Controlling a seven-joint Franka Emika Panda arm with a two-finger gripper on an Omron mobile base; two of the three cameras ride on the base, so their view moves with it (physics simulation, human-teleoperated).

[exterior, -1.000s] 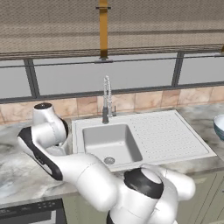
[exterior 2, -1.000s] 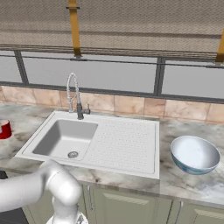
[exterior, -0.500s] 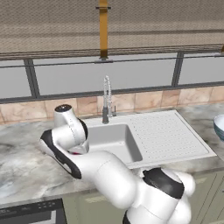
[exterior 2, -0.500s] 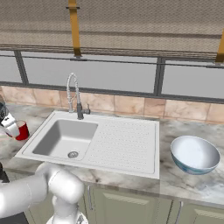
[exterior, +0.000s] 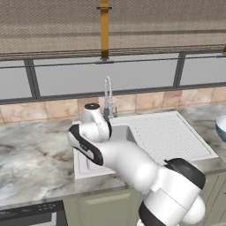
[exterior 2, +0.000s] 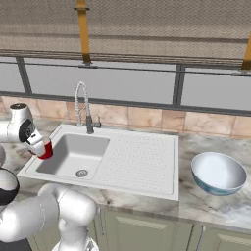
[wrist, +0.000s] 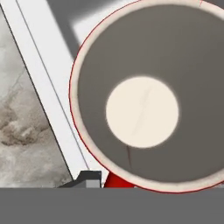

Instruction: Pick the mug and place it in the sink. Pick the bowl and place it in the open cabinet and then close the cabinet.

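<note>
mug point(exterior 2: 45, 149) carried from counter to sink point(exterior 2: 147, 162) left rim | gripper point(exterior 2: 39, 145) clamped on it | lowering into basin expected next

Marble counter point(exterior: 31, 152) beneath a woven blind point(exterior 2: 147, 29).

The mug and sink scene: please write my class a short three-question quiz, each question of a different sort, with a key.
1. True or false: the pincer holds the mug above the left edge of the sink.
2. Where is the bowl? A) in the basin B) on the counter right of the sink C) on the drainboard
3. Fill in: the mug's outside is ____.

Key: 1 true; 2 B; 3 red.
</note>
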